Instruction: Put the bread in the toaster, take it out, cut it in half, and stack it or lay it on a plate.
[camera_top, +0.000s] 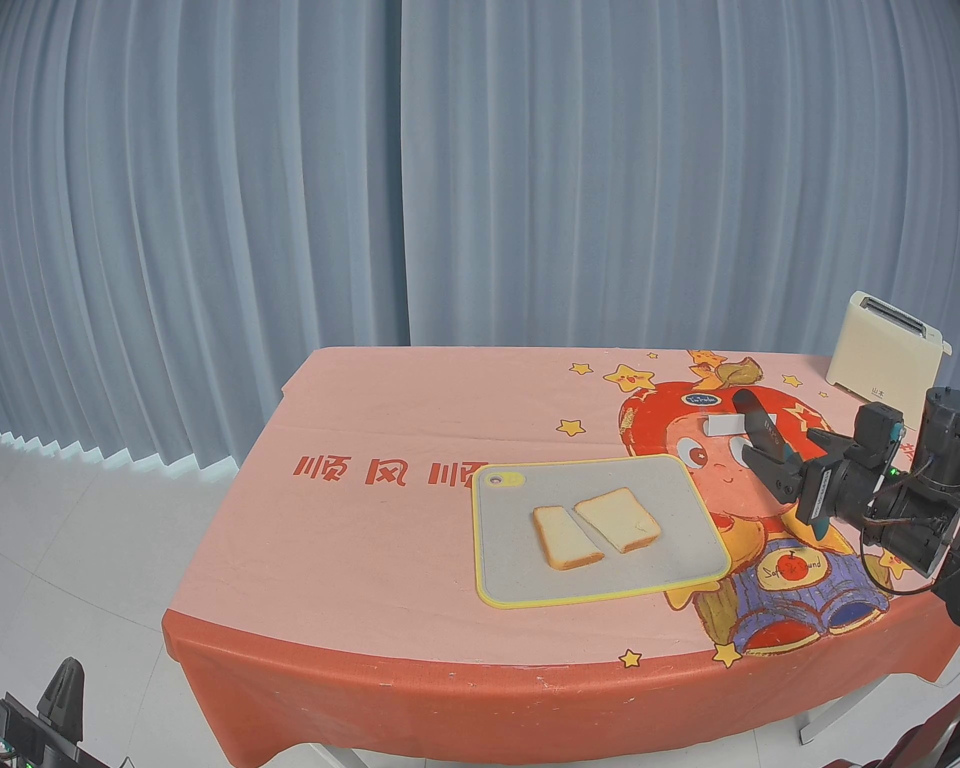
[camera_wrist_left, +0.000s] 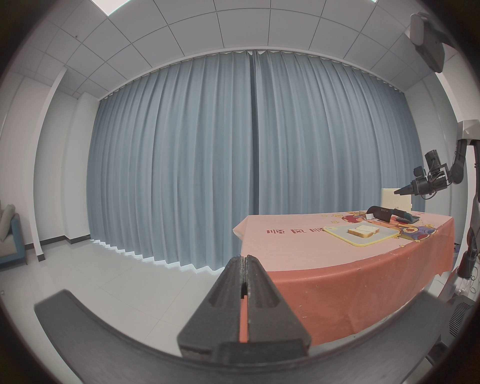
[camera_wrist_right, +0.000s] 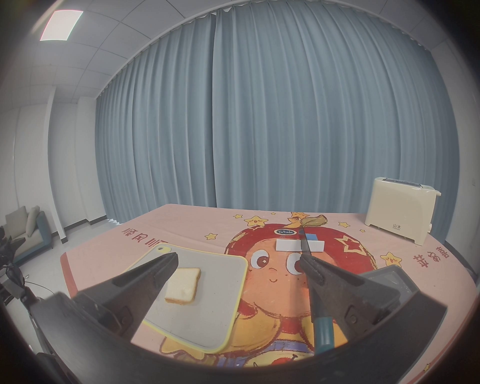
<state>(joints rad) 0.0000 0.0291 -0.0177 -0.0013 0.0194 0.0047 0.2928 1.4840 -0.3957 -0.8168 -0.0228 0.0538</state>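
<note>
Two bread halves (camera_top: 566, 537) (camera_top: 618, 519) lie side by side on the grey, yellow-rimmed cutting board (camera_top: 520, 575). A knife (camera_top: 758, 420) with a dark blade and teal handle lies on the tablecloth right of the board, its blade across a small white rest (camera_top: 722, 426). My right gripper (camera_top: 797, 456) hangs open above the knife, holding nothing. In the right wrist view the open right gripper (camera_wrist_right: 237, 259) frames one bread half (camera_wrist_right: 183, 285), and the knife (camera_wrist_right: 303, 242) runs under one finger. My left gripper (camera_wrist_left: 244, 261) is shut and empty, low beside the table's near-left corner.
A cream toaster (camera_top: 885, 355) stands at the table's back right corner, slots up. The table (camera_top: 380, 560) wears a pink cloth with a cartoon print and orange skirt. Grey curtains hang behind it, with bare floor to the left.
</note>
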